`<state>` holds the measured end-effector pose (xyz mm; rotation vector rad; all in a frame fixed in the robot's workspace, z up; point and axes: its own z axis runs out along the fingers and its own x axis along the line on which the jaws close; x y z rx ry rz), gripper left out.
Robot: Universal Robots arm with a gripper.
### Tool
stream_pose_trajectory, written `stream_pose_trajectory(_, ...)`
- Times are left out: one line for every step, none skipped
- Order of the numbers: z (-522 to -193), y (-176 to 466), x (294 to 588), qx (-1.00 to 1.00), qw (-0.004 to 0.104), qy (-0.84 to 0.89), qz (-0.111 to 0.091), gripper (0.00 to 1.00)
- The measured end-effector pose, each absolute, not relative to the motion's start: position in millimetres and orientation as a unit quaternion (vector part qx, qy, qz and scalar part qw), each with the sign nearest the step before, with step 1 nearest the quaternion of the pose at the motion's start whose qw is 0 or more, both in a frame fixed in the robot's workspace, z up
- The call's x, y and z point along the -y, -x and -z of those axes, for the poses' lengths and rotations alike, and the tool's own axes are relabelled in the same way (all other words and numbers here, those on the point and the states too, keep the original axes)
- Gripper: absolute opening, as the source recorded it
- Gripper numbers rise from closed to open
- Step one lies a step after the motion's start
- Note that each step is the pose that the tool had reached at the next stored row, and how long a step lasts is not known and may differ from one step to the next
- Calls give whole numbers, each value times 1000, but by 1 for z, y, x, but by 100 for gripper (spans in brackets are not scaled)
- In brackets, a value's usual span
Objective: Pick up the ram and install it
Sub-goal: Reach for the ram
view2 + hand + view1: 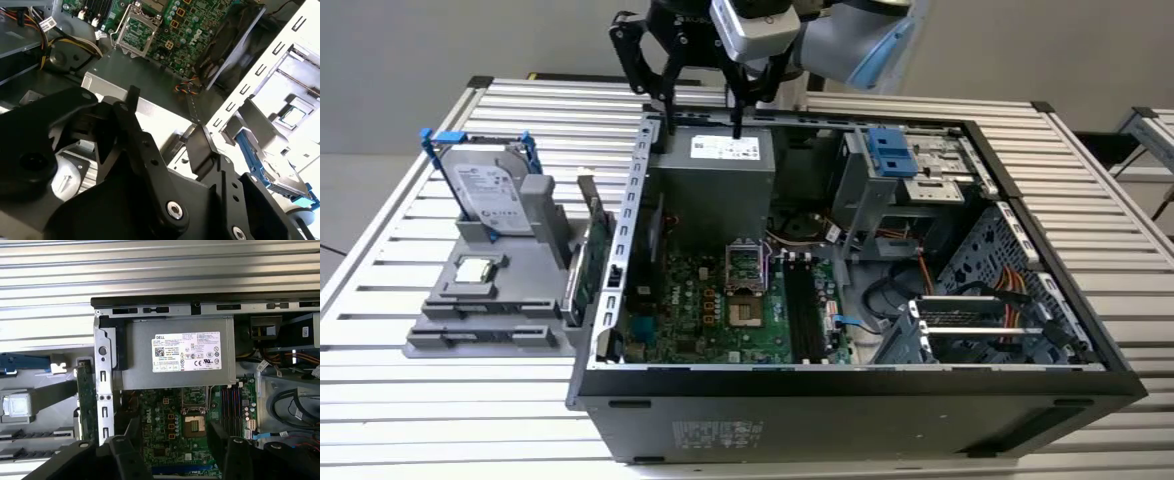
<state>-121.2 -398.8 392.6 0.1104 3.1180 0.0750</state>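
Your claw (698, 125) hangs released above the power supply (714, 175) at the far end of the open computer case (854, 385). Its 2 black fingers (663, 105) are spread with nothing between them. In the first wrist view you look past those fingers onto the power supply's labelled face and the motherboard (170, 425).

As far as you can tell, the ram (584, 200) is in the black memory slots on the motherboard. It sits inside the case, just right of the processor socket on the exterior view. The hard drive (487, 195) in its blue bracket stands upright in the gray rack outside the case. Your claw is well apart from the ram.
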Motion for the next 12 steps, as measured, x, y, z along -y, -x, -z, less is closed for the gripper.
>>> stream_pose_trajectory(-393,121,399,-999,10,-35,-24,0)
stream_pose_trajectory(-393,121,399,-999,10,-35,-24,0)
stream_pose_trajectory(-393,121,399,-999,10,-35,-24,0)
stream_pose_trajectory(-393,121,399,-999,10,-35,-24,0)
stream_pose_trajectory(-393,121,399,-999,10,-35,-24,0)
stream_pose_trajectory(-393,121,399,-999,10,-35,-24,0)
stream_pose_trajectory(-393,121,399,-999,10,-35,-24,0)
stream_pose_trajectory(-393,121,399,-999,10,-35,-24,0)
stream_pose_trajectory(-393,121,399,-999,10,-35,-24,0)
stream_pose_trajectory(-393,121,399,-999,10,-35,-24,0)
stream_pose_trajectory(-393,121,399,-999,10,-35,-24,0)
stream_pose_trajectory(-393,121,399,-999,10,-35,-24,0)
